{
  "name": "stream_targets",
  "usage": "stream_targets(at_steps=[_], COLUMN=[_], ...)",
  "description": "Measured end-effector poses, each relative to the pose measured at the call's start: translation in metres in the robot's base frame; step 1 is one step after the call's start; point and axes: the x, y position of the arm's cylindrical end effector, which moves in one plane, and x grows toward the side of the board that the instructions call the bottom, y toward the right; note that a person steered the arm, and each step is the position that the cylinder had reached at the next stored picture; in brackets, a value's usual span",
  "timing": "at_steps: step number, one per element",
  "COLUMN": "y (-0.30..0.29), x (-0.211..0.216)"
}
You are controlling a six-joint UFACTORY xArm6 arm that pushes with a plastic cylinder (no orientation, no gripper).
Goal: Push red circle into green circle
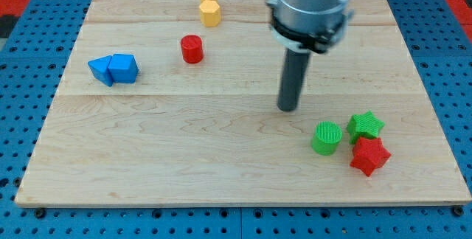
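Note:
The red circle stands on the wooden board at the upper left of centre. The green circle stands at the lower right. My tip rests on the board between them, above and to the left of the green circle and well to the right of and below the red circle. It touches no block.
A green star and a red star sit just right of the green circle. Two blue blocks lie together at the left. Two yellow blocks stand at the top, above the red circle.

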Motion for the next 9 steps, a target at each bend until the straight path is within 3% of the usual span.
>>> stream_targets(at_steps=[1,2,3,5,6,7,8,9], y=[-0.003,-0.052,-0.138,-0.228,-0.17,-0.12,-0.149,-0.174], x=[-0.071,-0.126,-0.115,-0.137,-0.117,-0.069,-0.11,-0.122])
